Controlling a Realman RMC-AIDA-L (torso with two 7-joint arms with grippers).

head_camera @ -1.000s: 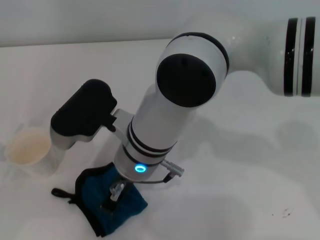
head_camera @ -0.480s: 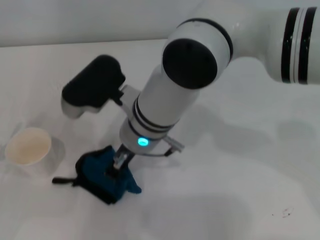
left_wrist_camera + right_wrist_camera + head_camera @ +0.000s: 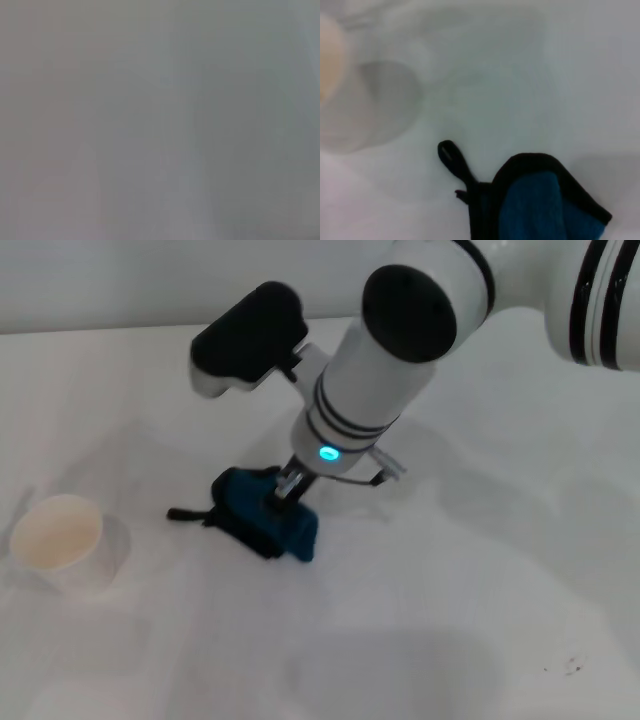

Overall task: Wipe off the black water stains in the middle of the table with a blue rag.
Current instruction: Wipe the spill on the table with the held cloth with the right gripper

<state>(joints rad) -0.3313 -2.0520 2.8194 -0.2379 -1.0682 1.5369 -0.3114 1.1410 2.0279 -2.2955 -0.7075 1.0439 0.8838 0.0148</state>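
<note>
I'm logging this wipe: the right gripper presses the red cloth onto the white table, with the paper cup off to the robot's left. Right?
Not quite: the head view shows the right gripper pressing a teal-blue, black-edged cloth, not red, onto the white table; the white paper cup sits left.

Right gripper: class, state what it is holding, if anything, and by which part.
The right gripper is shut on the blue rag, pinching a bunched fold near its upper middle, with the rag pressed onto the table.

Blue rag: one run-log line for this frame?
right end effector: shut on blue rag, pressed to table | stain: visible | paper cup: upright, apart, toward robot's left | left arm: not in view
</note>
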